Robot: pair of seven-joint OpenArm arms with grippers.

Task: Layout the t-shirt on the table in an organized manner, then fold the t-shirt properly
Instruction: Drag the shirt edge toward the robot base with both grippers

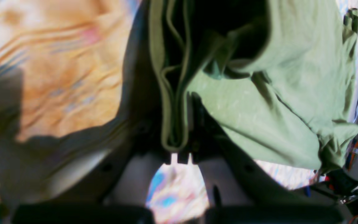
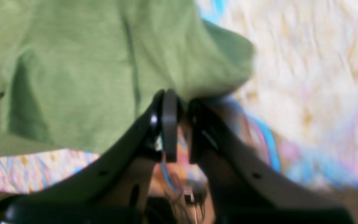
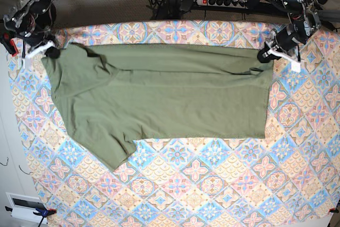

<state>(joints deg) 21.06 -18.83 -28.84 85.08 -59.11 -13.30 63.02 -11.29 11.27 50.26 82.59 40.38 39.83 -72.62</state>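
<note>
Left wrist view: left claw point(image 1: 179, 146) pressed together, pinching bunched folds of t-shirt point(image 1: 291, 93); fingertips buried in cloth, desk point(image 1: 57, 77) blurred

Right wrist view: right claw point(image 2: 179, 124) nipping t-shirt point(image 2: 73, 77) edge, narrow slit between fingers; picture smeared, desk pattern unclear

Base view: t-shirt point(image 3: 159, 99) spread flat across far half of desk point(image 3: 212, 184), both far corners held; arms cut off by frame top

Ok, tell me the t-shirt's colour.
Plain olive green, no print; the t-shirt shows best in the base view.
</note>
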